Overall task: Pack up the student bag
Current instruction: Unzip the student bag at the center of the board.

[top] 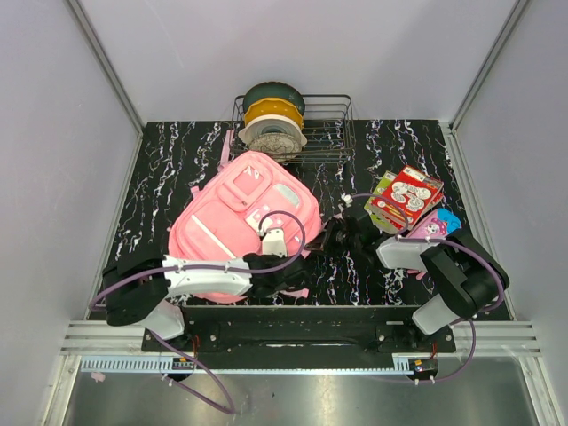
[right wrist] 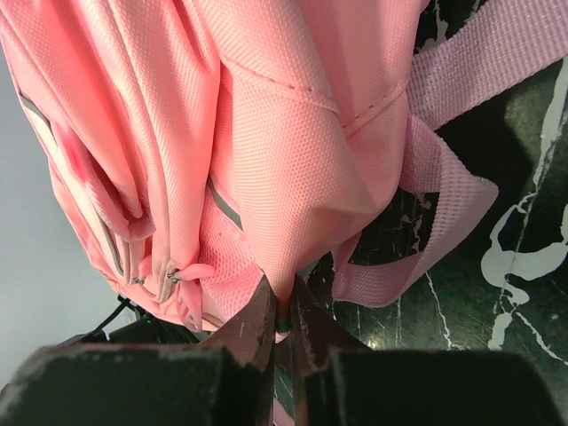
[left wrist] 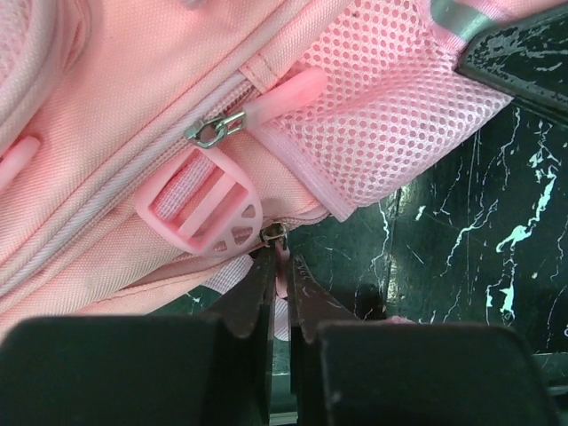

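The large soft pink backpack (top: 240, 222) lies flat on the black marbled worktop (top: 177, 160), left of centre, with its long axis running near to far. The left fingers (left wrist: 266, 302) are clenched on a pink zip pull tab (left wrist: 282, 259) at the backpack's near right corner. The right fingers (right wrist: 266, 333) pinch fabric on its right edge, probably as an anchor.

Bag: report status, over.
Left gripper shut on zip pull. Right gripper pinching bag fabric. Bag flat on table, strap loose beside it.
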